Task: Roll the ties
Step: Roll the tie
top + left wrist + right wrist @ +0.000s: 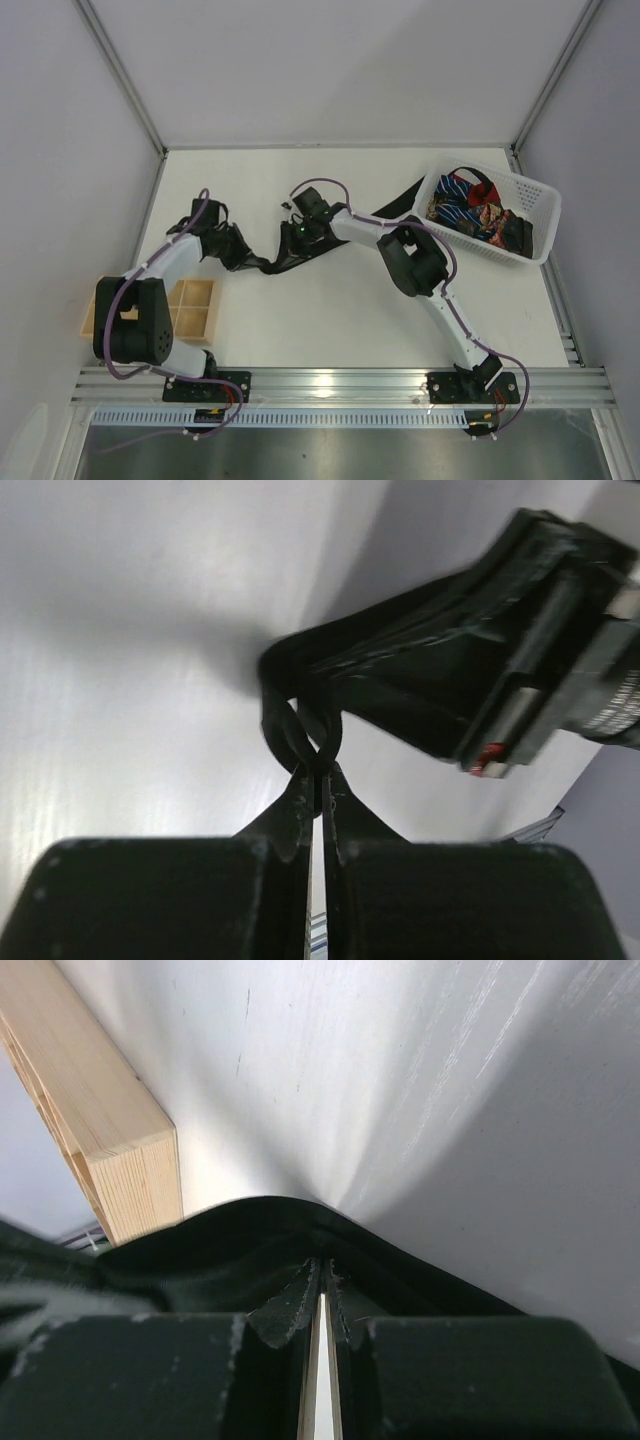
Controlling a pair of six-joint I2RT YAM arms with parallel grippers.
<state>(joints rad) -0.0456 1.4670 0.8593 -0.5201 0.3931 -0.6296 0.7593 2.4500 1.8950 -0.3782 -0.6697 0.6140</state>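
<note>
At nine o'clock on the table (330,320), the left jaws are pinched shut on a fold of the black tie (262,263). Nearer the centre, the right jaws are clamped on it too, with fabric arching over their tips. The tie's tail trails toward two o'clock, up to the basket (541,214) of other ties (468,205). To roll well, one pair should probably anchor the end while the other winds evenly, keeping the band flat, taut and clear of the wooden box (195,305).

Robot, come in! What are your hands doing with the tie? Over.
Left hand shut on the long plain black fabric tie. Right hand shut on it too. Tie unrolled, far end toward white plastic lattice basket. Nothing blocking.
</note>
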